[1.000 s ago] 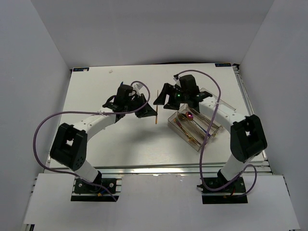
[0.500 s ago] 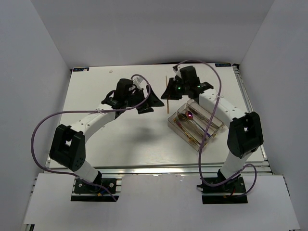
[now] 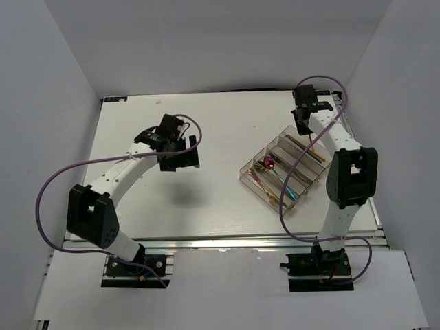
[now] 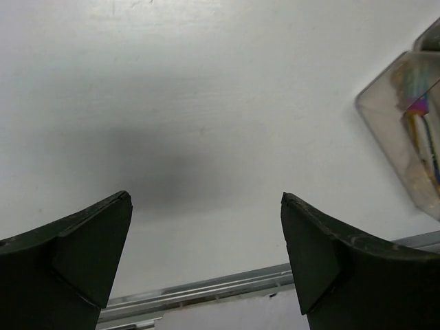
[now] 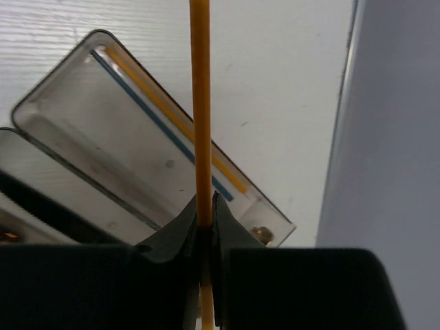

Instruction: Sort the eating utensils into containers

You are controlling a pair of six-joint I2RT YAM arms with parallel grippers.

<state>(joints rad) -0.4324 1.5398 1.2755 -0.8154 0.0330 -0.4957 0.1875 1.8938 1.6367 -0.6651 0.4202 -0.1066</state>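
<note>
The clear smoky container [image 3: 245, 176] lies right of the middle of the table, with iridescent spoons [image 3: 267, 165] and other utensils in its long compartments. My right gripper [image 3: 302, 129] hangs over its far end, shut on a thin gold chopstick [image 5: 201, 103]. The right wrist view shows the jaws pinched on the stick [image 5: 205, 201]. Below them is the container's end compartment [image 5: 62, 134], where a gold chopstick [image 5: 172, 117] and a blue one [image 5: 148, 110] lie. My left gripper [image 3: 180, 155] is open over bare table left of centre, fingers [image 4: 96, 240] wide apart with nothing between them.
The enclosure's right wall [image 5: 395, 137] stands close beside the right gripper. The table's near edge rail [image 4: 206, 290] shows under the left gripper, and a corner of the container [image 4: 405, 130] shows at the right of the left wrist view.
The left gripper let go of the chopstick, opened and drew back to the left. The right gripper shut on the chopstick and carried it right, to over the container's far end.
</note>
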